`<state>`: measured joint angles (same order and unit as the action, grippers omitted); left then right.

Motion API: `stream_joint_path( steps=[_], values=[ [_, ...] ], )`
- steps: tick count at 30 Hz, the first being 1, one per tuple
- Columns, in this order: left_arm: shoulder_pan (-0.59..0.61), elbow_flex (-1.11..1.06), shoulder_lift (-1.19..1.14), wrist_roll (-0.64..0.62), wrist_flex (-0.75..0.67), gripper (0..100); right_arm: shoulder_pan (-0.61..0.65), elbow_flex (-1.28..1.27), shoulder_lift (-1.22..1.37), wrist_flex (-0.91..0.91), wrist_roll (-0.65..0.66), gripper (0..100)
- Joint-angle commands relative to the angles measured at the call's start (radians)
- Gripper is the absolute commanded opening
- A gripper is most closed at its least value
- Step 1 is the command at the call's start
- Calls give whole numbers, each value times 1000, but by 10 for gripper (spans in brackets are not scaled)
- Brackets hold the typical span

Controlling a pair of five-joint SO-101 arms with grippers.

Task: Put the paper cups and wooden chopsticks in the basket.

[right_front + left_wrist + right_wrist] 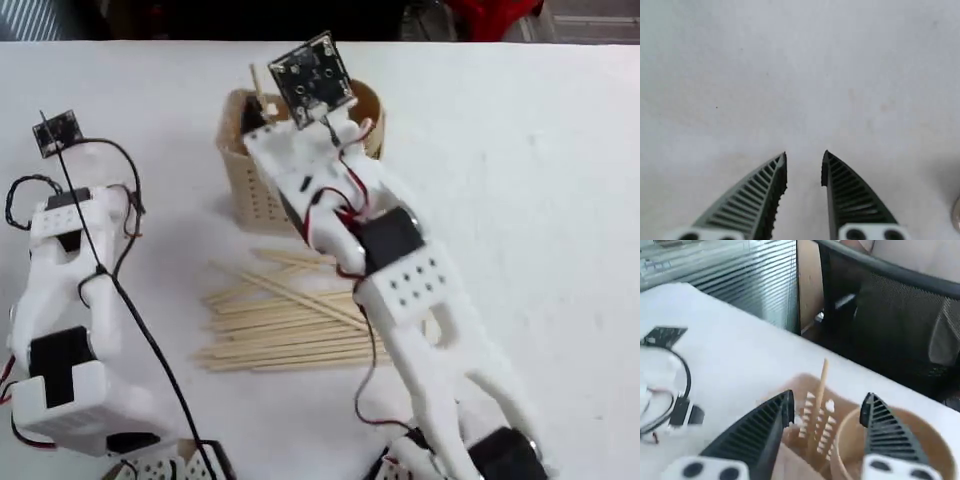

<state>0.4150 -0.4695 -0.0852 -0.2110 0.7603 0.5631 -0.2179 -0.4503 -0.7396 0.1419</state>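
Toward twelve o'clock on the white table, the beige slotted basket holds a brown paper cup and one upright wooden chopstick. The right gripper hangs above it, jaws apart. A pile of loose wooden chopsticks lies at the basket's six o'clock. The left gripper, at nine o'clock, gapes over the tabletop.

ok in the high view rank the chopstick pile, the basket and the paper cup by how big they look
1. chopstick pile, widest spread
2. basket, partly behind the right arm
3. paper cup, mostly hidden by that arm, so unsure
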Motion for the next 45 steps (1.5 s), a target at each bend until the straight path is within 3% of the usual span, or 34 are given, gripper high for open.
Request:
stream_joint_path(
  steps=[1,3,7,13,19,30,37,45],
  values=[
    [-2,9,5,-6,-17,133,51,-3,-124,-321,239,222],
    [-2,9,5,-6,-17,133,102,-32,-120,-432,359,225],
    [-2,11,5,-6,-17,133,145,-153,-59,-513,411,224],
    [-2,11,5,-6,-17,133,148,-391,119,-297,473,225],
    [-2,9,5,-6,-17,133,102,-430,326,-93,483,223],
    [-2,11,5,-6,-17,133,73,-390,473,-70,529,220],
    [-2,11,5,-6,-17,133,73,-388,475,-70,529,53],
    [-2,11,5,-6,-17,133,65,-391,352,-128,520,25]
  ],
)
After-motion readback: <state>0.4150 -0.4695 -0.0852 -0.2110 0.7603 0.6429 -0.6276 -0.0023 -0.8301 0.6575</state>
